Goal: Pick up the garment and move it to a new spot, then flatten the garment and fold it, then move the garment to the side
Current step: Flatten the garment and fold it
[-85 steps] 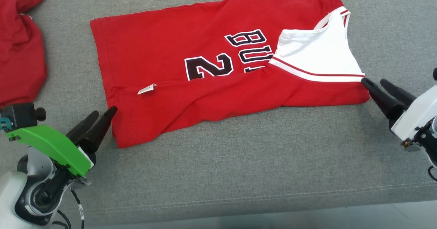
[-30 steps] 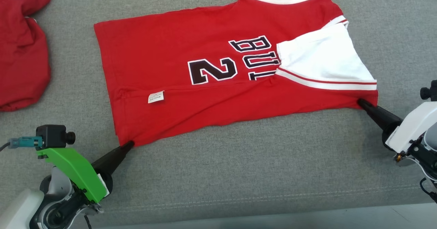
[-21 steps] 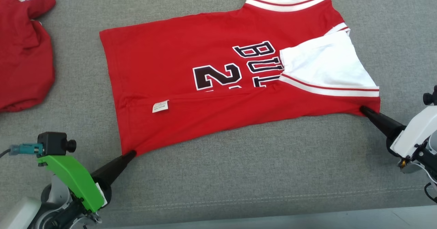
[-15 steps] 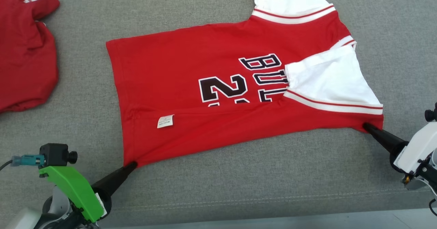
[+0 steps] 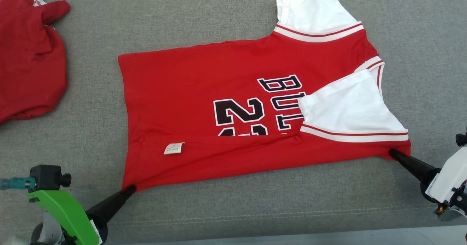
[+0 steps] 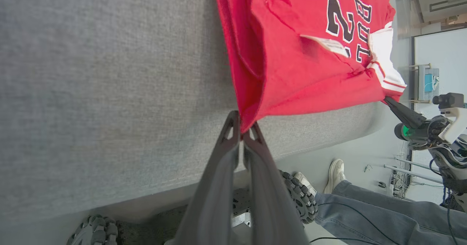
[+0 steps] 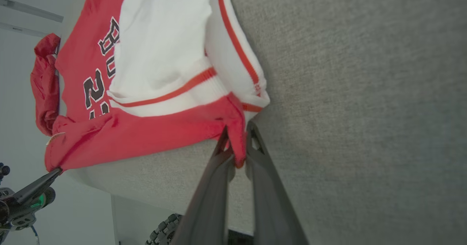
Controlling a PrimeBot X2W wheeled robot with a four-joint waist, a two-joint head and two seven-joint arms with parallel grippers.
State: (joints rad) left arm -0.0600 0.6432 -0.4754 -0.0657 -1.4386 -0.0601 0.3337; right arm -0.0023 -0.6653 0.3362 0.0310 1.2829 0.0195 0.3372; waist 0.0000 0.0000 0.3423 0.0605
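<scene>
Red jersey (image 5: 204, 102) lay on the grey cushion (image 5: 255, 208), near its front edge, with the near side folded over the print and one white sleeve (image 5: 346, 110) laid on top. The left gripper (image 5: 132, 188) pinched the near hem corner and the right gripper (image 5: 392, 152) pinched the near shoulder corner, with the jaws pressed together on cloth at both ends. I judged this grip was for keeping the folded edge straight and tight while the jersey was smoothed or shifted. Both arms reached in low from the front, with their fingers slanting inward and about halfway between upright and flat. Another red garment (image 5: 33, 62) sat well apart at the far left.
</scene>
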